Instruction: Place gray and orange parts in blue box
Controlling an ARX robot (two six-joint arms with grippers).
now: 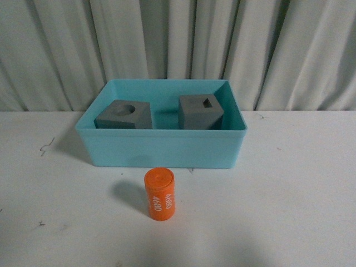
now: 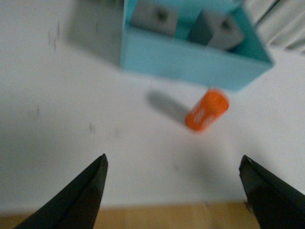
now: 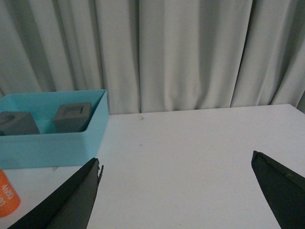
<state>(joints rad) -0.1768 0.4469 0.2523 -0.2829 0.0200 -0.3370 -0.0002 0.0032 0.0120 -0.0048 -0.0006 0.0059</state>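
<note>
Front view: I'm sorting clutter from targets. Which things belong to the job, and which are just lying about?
Job: light turquoise-blue plastic bin; matte gray cube with round recess; matte gray cube with rectangular recess; orange cylinder with white digits.
Just there: white table; pale pleated curtain.

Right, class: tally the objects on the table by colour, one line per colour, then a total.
Blue: 1, the box.
Gray: 2, the round-recess cube and the rectangular-recess cube, both inside the box.
Orange: 1, the cylinder, outside the box.
Total: 4.
</note>
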